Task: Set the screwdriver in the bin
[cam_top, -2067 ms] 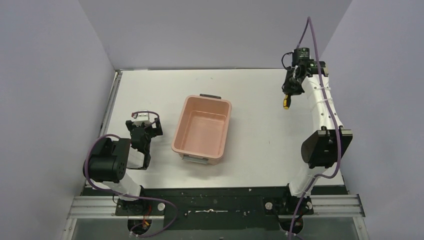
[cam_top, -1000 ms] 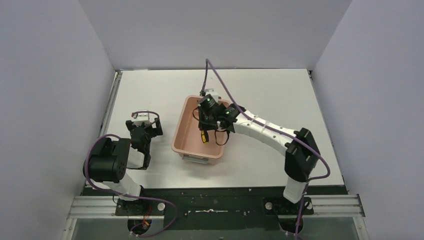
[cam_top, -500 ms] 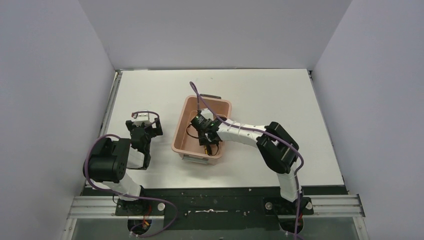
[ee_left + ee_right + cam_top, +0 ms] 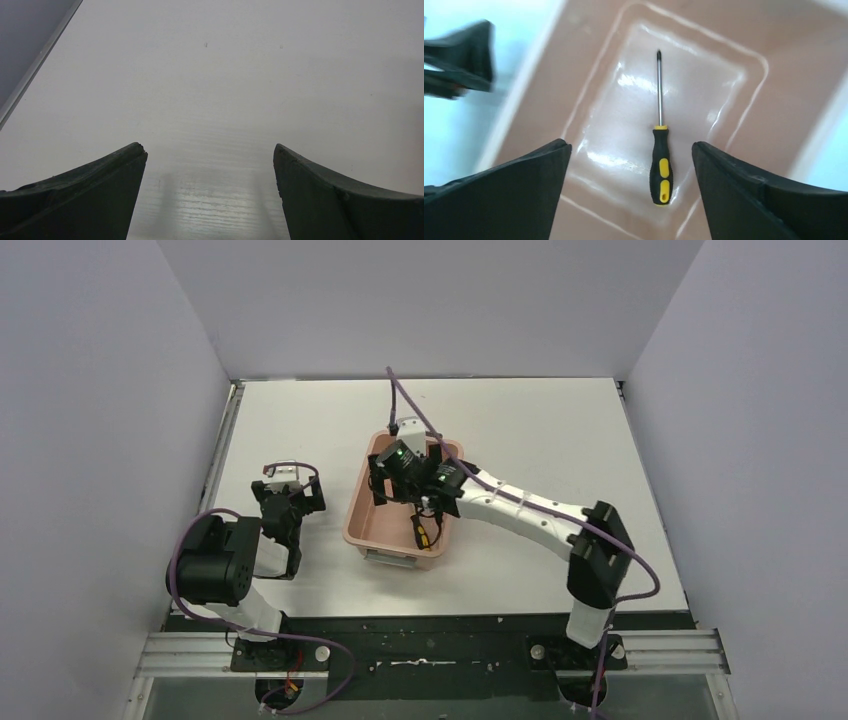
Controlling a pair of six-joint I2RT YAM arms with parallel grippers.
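Note:
The screwdriver (image 4: 660, 170), with its yellow-and-black handle and thin shaft, lies flat and loose on the floor of the salmon-pink bin (image 4: 784, 100). In the top view the screwdriver (image 4: 420, 531) shows near the bin's (image 4: 357, 510) front right corner. My right gripper (image 4: 628, 150) hangs open above it, fingers wide apart and touching nothing. From above, the right gripper (image 4: 406, 488) sits over the bin's middle. My left gripper (image 4: 290, 502) rests open over bare table to the left of the bin, and the left gripper (image 4: 210, 150) holds nothing.
White table (image 4: 540, 430) enclosed by grey walls, with a metal rail (image 4: 225, 440) along its left edge. The right arm (image 4: 520, 510) stretches over the bin's right rim. A purple cable (image 4: 405, 405) loops above the bin's far end.
The right gripper has opened and let go of the screwdriver, which now lies on the bin floor. The gripper has risen and drawn back toward the bin's far end. Left arm unmoved.

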